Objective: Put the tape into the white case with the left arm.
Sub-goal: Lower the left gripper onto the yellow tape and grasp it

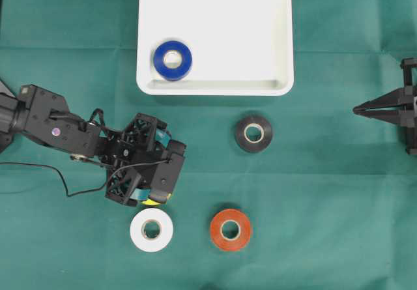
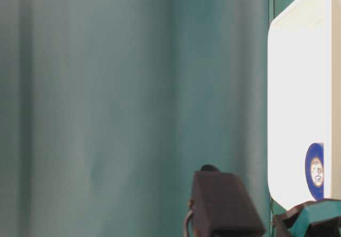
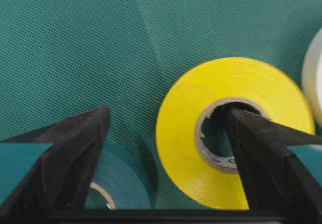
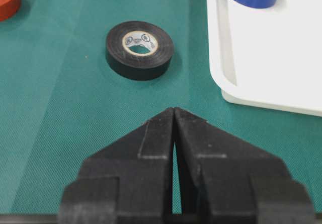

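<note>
My left gripper [image 3: 167, 112] stands open over a yellow tape roll [image 3: 181, 133] lying flat on the green cloth. Its right finger [image 3: 251, 143] reaches into the roll's core; its left finger [image 3: 75, 148] is outside the roll, over a green tape roll [image 3: 123, 178]. From overhead the left gripper [image 1: 159, 189] hides most of the yellow roll [image 1: 151, 201]. The white case [image 1: 215, 3] lies at the back with a blue tape roll [image 1: 172, 60] in its near left corner. My right gripper [image 4: 174, 110] is shut and empty at the right edge [image 1: 357, 110].
A white roll [image 1: 151, 230] and a red roll [image 1: 230, 229] lie near the front edge. A black roll [image 1: 253, 133] sits below the case's near rim. The left arm's cable [image 1: 65, 182] trails on the cloth.
</note>
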`<state>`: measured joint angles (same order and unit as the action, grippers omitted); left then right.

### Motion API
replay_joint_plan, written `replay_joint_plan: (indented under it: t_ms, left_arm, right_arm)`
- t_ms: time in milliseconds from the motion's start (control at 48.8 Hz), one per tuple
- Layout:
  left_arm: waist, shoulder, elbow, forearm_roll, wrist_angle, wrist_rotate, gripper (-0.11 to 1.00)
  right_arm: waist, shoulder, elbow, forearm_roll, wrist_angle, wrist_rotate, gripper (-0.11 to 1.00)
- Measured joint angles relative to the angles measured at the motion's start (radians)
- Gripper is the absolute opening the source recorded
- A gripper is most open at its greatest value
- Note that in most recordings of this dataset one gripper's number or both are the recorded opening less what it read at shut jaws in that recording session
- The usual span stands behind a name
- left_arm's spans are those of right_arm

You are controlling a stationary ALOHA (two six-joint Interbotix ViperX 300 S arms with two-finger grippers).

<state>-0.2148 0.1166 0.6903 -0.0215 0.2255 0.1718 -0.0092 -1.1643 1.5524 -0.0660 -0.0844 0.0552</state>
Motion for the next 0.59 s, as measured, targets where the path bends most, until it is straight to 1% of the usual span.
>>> replay_joint_plan:
  t_ms: [102,143,164,225,348,389,594]
  left_arm:
    - [0.002,0.003,-0.003,0.002,0.000,-0.002,0.90]
    - [0.002,0.003,-0.003,0.002,0.000,-0.002,0.88]
    - [0.002,0.003,-0.003,0.000,0.000,-0.002,0.85]
    - [0.002,0.002,-0.003,0.002,0.000,-0.005,0.70]
    - [0.002,0.003,-0.003,0.000,0.002,-0.012,0.34]
    - [0.002,0.002,-0.005,0.000,0.002,-0.009,0.26]
    - [0.003,0.002,-0.014,0.000,0.031,-0.014,0.25]
  right_arm:
    - [0.000,0.000,-0.002,0.000,0.000,0.000,-0.09]
    - [0.000,0.000,0.000,0.000,0.000,-0.002,-0.09]
    - [0.000,0.000,-0.002,0.000,0.000,0.000,-0.09]
    - [0.000,0.000,0.000,0.000,0.000,0.000,-0.09]
    - [0.000,0.000,-0.002,0.000,0.000,0.000,-0.09]
    - [0.000,0.000,0.000,0.000,0.000,0.000,-0.09]
    - [0.000,0.000,0.000,0.000,0.000,0.000,-0.09]
